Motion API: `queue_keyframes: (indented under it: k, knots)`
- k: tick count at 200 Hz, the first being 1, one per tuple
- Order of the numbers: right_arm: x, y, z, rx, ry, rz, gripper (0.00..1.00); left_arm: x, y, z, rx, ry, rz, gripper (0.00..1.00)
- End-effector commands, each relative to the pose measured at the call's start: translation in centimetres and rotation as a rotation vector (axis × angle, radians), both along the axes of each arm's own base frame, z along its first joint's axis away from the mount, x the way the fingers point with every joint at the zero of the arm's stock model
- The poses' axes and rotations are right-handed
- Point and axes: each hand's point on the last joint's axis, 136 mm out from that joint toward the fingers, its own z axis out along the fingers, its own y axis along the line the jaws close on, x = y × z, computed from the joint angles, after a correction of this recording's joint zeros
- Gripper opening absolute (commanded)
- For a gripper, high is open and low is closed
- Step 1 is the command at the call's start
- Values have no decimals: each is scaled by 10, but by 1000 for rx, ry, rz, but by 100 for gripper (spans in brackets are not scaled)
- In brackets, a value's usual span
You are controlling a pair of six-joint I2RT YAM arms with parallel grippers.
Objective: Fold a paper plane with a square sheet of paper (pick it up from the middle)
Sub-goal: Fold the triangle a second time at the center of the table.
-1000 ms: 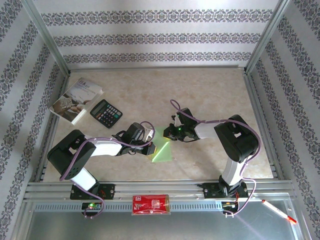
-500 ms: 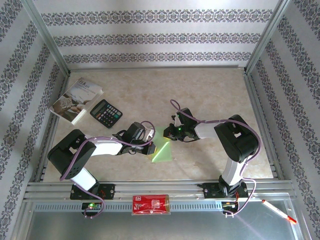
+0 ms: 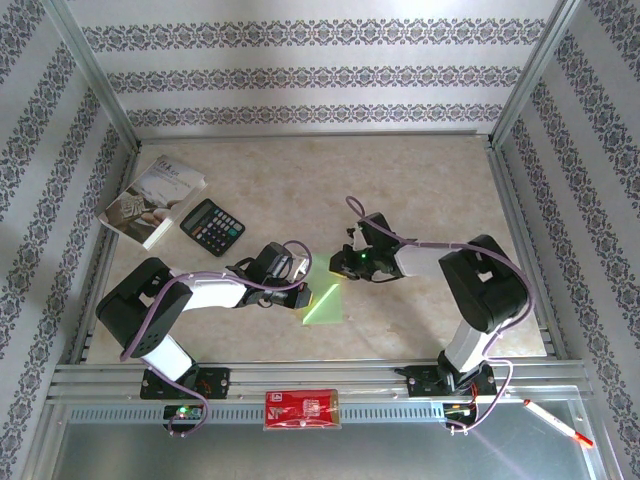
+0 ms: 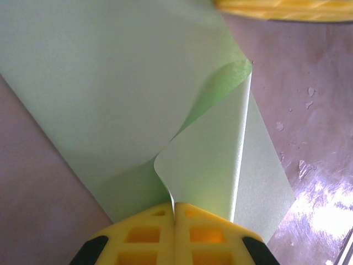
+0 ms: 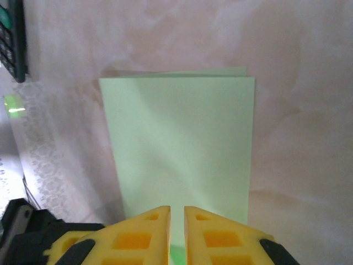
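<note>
The square sheet of paper is light green and lies folded over on the table between the two arms. My left gripper is shut on a curled-up flap of the sheet, its yellow fingertips pressed together on the paper's edge. My right gripper hovers at the sheet's far end; its yellow fingers stand a narrow gap apart, with the flat folded sheet stretching out below them and nothing pinched between them. No dart-shaped paper plane is formed.
A black calculator and a grey-white booklet lie at the back left. A red packet rests on the front rail and a pen at the front right. Metal frame rails border the table.
The right gripper's jaws have parted slightly, and the right arm has shifted a little to the right. The left gripper stays shut on the flap.
</note>
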Motion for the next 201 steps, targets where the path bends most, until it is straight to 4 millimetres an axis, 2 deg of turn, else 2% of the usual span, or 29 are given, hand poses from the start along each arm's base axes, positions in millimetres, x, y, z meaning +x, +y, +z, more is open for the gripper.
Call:
queue_keyframes:
  k: [1,27,62,99,161,201]
  knots:
    - [2,-3,23,17,-50,-8,15,-7,22,-27,121,62,27,0]
    - [-16,-9,27,20,-42,-48,15,-7,24,-31,136,79,39,0]
    - [-53,-8,19,25,-4,-97,10,-10,27,-38,159,116,61,0]
    - [-80,1,14,21,6,-121,8,-11,31,-42,186,135,78,0]
    - [-97,34,16,67,-25,-124,5,-15,35,-53,207,178,103,0]
    - [-102,48,7,81,-10,-128,4,-18,36,-57,213,196,103,0]
